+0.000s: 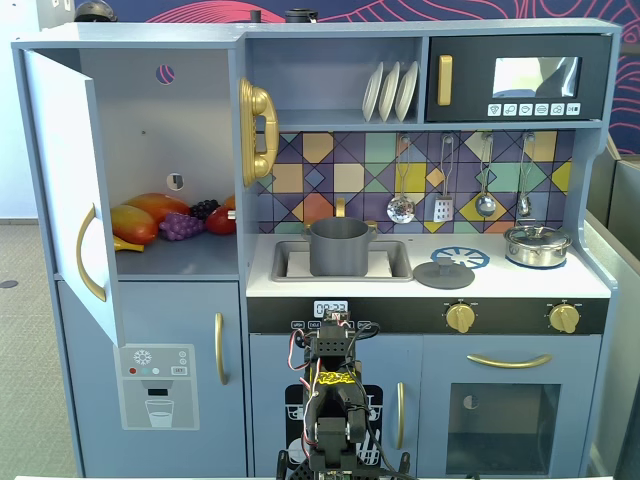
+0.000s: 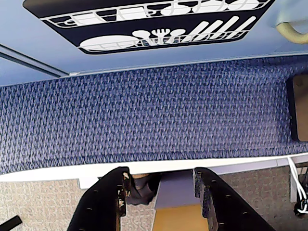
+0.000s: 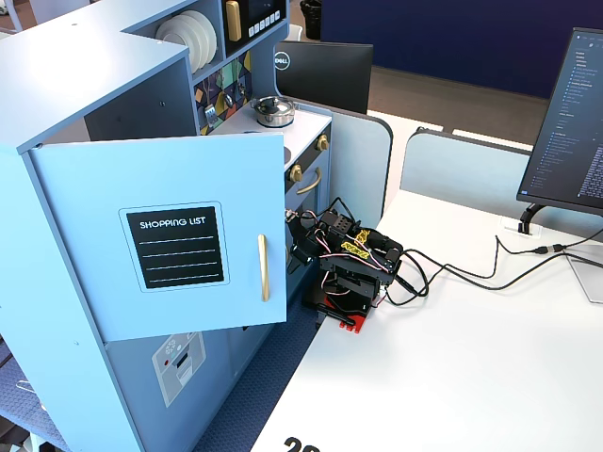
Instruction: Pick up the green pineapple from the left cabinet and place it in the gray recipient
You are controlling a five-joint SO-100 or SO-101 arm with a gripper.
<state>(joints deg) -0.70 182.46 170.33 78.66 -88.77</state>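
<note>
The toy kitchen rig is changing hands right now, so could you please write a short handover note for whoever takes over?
End effector: open, empty, pointing down at the blue carpet; the arm is folded low in front of the kitchen.
Left cabinet: door swung open. Fruit on its shelf: an orange-yellow mango, purple grapes, a red piece. No green pineapple can be made out in any view; it may be hidden.
Gray recipient: standing in the sink, lid lying off beside it.
Done: nothing yet.
Left: find the pineapple, grasp it, drop it in the recipient.
</note>
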